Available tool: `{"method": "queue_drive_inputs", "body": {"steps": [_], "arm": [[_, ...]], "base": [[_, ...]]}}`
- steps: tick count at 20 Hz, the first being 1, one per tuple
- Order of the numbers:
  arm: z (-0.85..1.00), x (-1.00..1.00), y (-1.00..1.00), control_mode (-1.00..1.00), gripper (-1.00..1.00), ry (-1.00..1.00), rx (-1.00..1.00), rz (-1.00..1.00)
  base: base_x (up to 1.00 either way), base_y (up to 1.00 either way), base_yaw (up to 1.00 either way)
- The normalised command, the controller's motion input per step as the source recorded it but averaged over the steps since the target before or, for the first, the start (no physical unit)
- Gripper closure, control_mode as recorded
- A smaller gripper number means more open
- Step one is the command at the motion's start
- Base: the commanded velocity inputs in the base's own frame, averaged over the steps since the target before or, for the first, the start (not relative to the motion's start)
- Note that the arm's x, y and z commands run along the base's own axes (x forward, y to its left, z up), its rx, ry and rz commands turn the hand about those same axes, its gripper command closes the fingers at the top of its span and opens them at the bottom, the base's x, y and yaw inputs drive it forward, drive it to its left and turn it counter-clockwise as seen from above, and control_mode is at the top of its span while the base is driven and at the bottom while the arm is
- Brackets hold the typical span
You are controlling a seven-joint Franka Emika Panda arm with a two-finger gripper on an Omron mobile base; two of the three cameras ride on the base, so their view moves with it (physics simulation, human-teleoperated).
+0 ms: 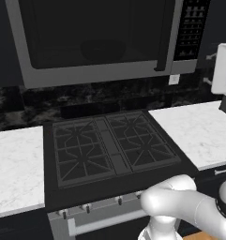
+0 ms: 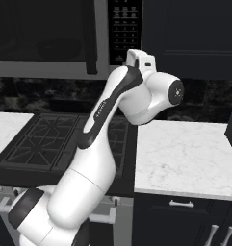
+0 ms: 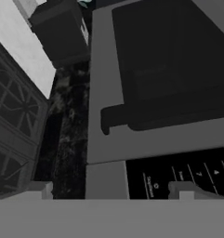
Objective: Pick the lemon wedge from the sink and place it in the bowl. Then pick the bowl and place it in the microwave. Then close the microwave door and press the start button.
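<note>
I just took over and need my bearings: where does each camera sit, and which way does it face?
Left base view: behind the arm's left, facing the stove and the shut microwave door; white arm at lower right.
Right base view: behind its right, facing the stove and marble counter; arm from lower left.
Hand view: rolled sideways, near the microwave's button panel; open gripper at bottom.
All share the microwave door's handle.
</note>
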Motion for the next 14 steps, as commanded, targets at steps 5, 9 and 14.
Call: {"method": "queue_drive_inputs", "body": {"steps": [5, 9, 14], "arm": [[0.02, 0.17, 0.08, -1.0, -1.0, -0.07, 0.0, 0.0], [0.0, 0.14, 0.19, -1.0, -1.0, -0.01, 0.0, 0.0], [0.0, 0.22, 0.12, -1.0, -1.0, 0.0, 0.0, 0.0]], "base": [[0.0, 0.0, 0.0], [0.0, 0.0, 0.0], [0.0, 0.0, 0.0]]}}
